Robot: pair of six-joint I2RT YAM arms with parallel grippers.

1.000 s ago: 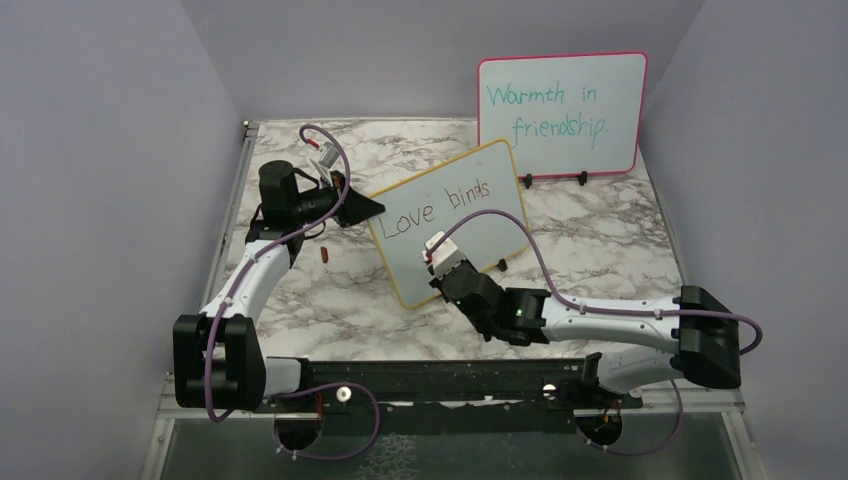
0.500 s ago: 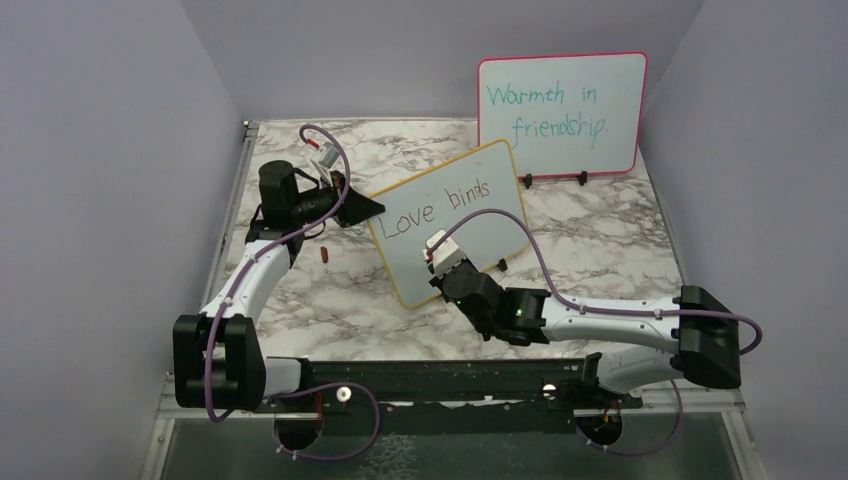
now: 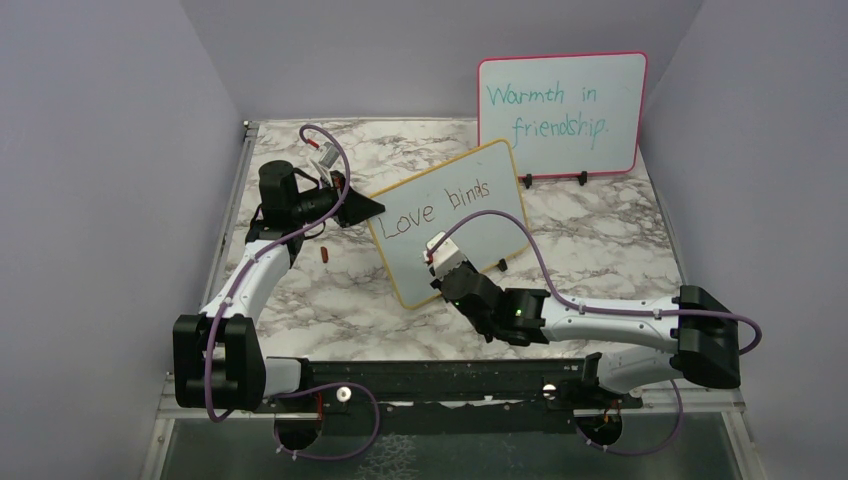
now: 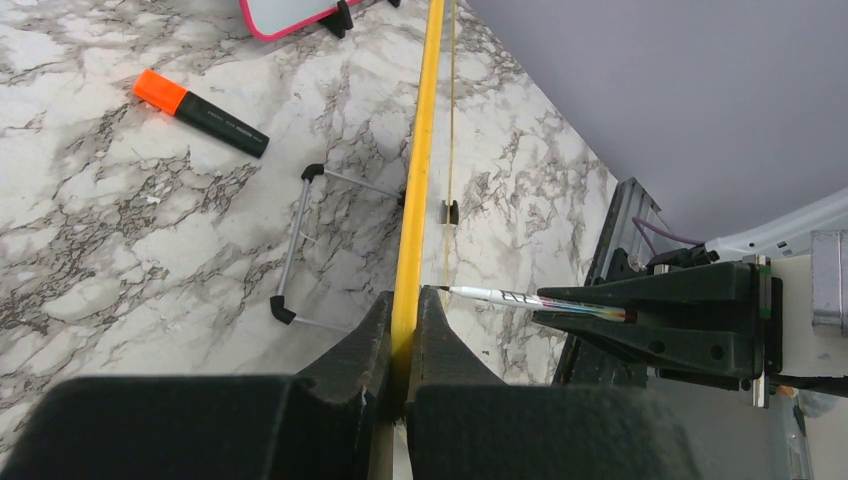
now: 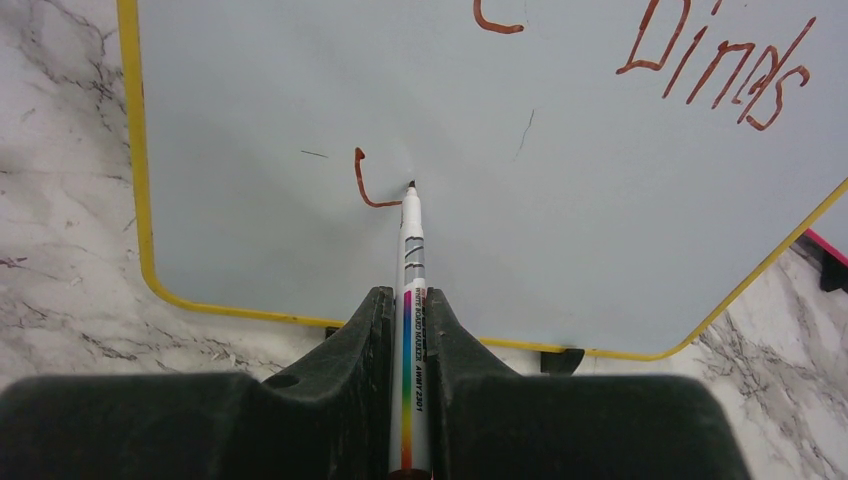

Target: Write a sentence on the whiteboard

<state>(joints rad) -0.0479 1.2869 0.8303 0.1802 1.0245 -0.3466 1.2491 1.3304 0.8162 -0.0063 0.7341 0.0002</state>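
The whiteboard with a yellow frame stands tilted mid-table. My left gripper is shut on its left frame edge, and in the left wrist view the gripper pinches the yellow rim. The sentence reads "Love binds" on the upper line. My right gripper is shut on a white marker with a rainbow stripe. The marker's tip touches the board at the right end of a small reddish "u"-shaped stroke on the lower line. In the top view the right gripper covers that stroke.
A pink-framed board with teal writing stands at the back right. A black marker with an orange cap and a wire stand lie behind the whiteboard. A small red cap lies on the marble left of it. Purple walls close both sides.
My right gripper has crept slightly right and down with the marker. The left arm and the whiteboard have not moved.
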